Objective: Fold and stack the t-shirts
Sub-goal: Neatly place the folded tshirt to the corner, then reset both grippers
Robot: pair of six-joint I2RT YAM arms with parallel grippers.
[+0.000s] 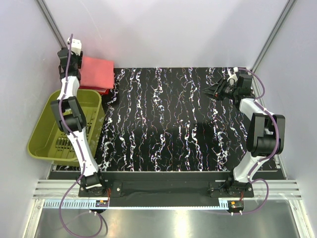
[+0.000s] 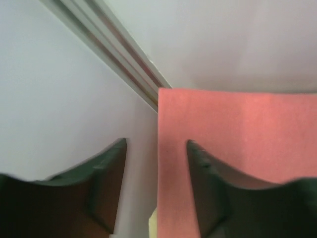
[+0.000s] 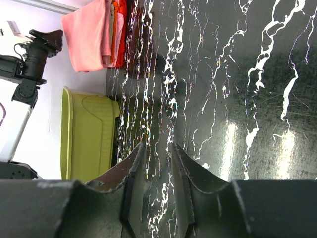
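Note:
A stack of folded t-shirts (image 1: 96, 74) lies at the table's far left corner, salmon-red on top. In the left wrist view the top salmon t-shirt (image 2: 237, 134) fills the right side, its straight edge running between my fingers. My left gripper (image 2: 156, 144) hovers open over that edge by the wall, with nothing pinched; from above the left gripper (image 1: 76, 52) is at the stack's far left side. My right gripper (image 1: 212, 91) hangs over the far right of the table. The right gripper (image 3: 158, 146) is open a little and holds nothing. The stack (image 3: 94, 34) shows far off in its view.
An olive-green basket (image 1: 49, 129) stands on the table's left end, beside the left arm, and the basket (image 3: 86, 134) also shows in the right wrist view. The black marbled table (image 1: 168, 119) spreads between the arms. White walls and a metal corner post (image 2: 114, 54) close in behind the stack.

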